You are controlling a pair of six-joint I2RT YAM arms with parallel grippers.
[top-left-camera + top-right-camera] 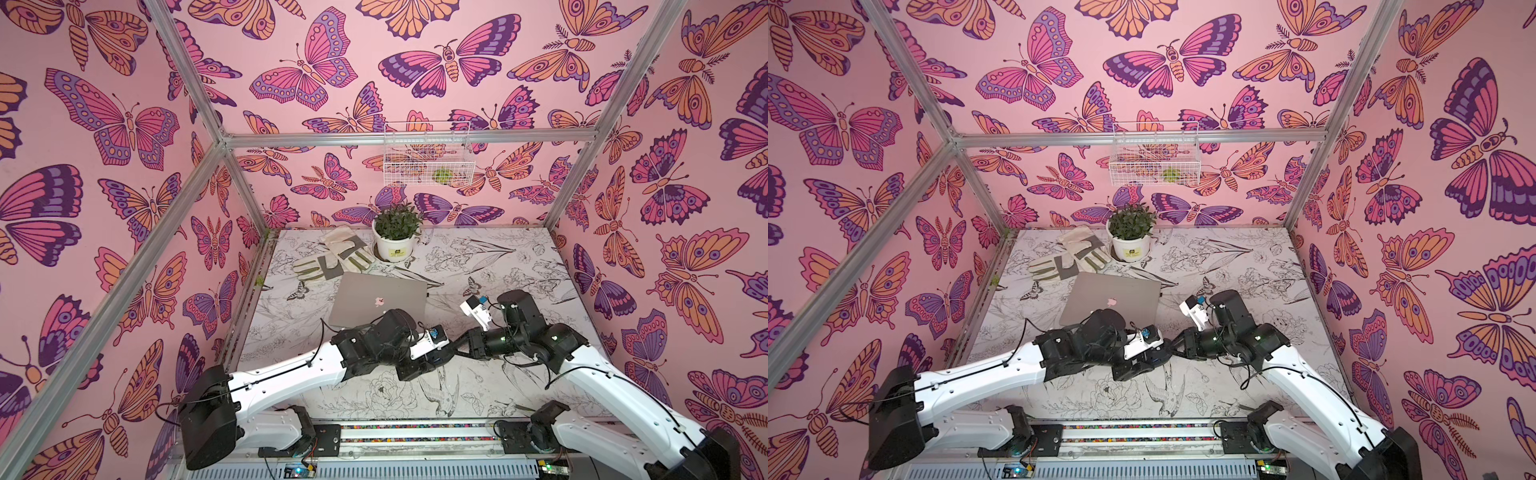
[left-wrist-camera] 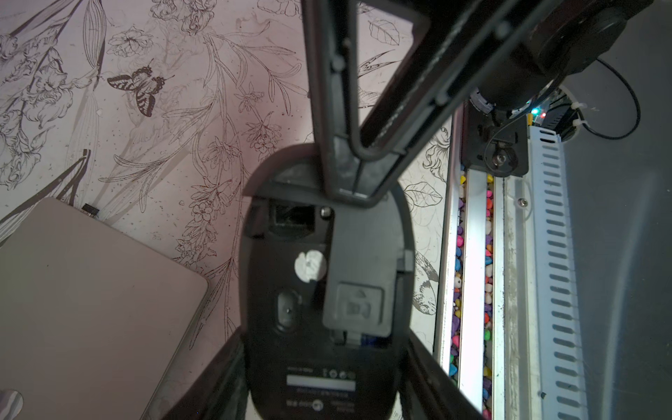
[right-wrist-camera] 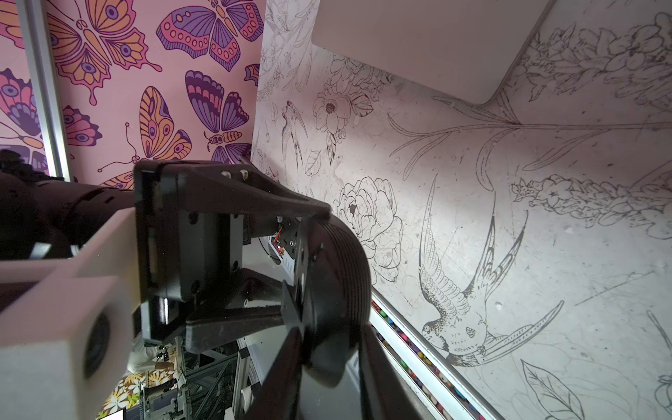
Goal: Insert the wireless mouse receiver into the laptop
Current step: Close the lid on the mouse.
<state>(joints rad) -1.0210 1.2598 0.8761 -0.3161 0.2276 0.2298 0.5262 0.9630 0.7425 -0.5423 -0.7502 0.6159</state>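
Observation:
The silver laptop (image 1: 374,297) lies shut on the table in both top views (image 1: 1113,299). A tiny black receiver (image 2: 91,210) sticks out of its side edge, also visible in a top view (image 1: 427,295). My left gripper (image 2: 327,382) is shut on the black mouse (image 2: 291,291), underside toward its camera, above the table in front of the laptop. The mouse's grey battery cover (image 2: 363,254) stands ajar and the slot under it (image 2: 291,218) looks empty. My right gripper (image 2: 358,182) comes in from the right, its fingertips pinched on the cover's end. The right wrist view shows the mouse (image 3: 342,254) edge-on.
A potted plant (image 1: 395,245) and a pair of work gloves (image 1: 332,257) sit behind the laptop. A wire basket (image 1: 428,153) hangs on the back wall. A rail with coloured pebbles (image 2: 472,254) runs along the table's front edge.

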